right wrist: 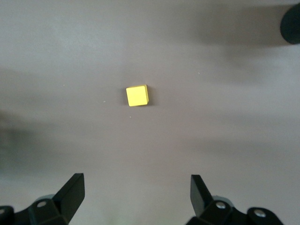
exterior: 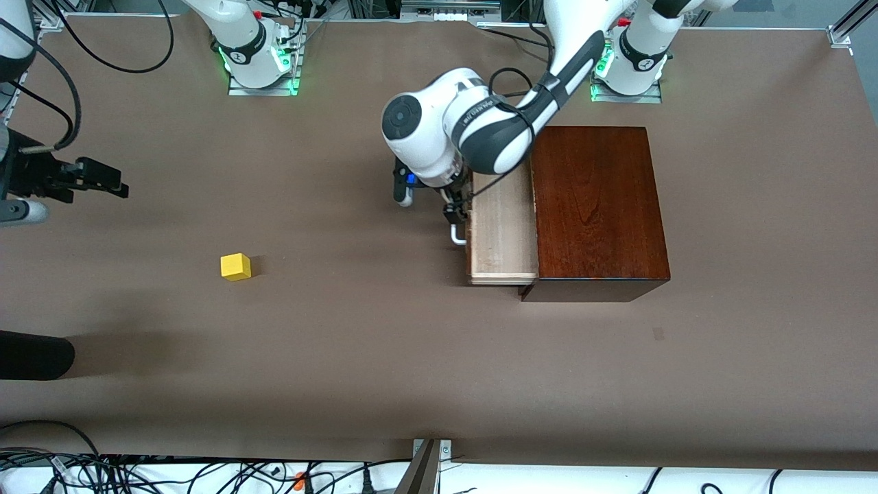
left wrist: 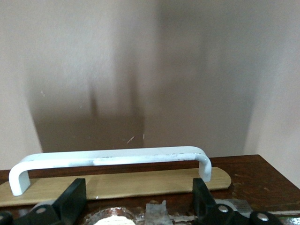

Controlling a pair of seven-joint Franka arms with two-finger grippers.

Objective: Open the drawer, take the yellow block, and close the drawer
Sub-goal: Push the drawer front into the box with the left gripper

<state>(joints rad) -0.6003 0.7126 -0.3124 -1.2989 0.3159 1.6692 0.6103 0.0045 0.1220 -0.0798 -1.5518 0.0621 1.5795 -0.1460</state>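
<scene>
We're looking at a robotics lab: two white arms are sitting bolted on metal base plates (exterior: pixel 260 86), green status lights are glowing at their feet, and loose black cables (exterior: pixel 206 477) are trailing along the brown-covered table (exterior: pixel 411 357) framed in aluminium.
</scene>
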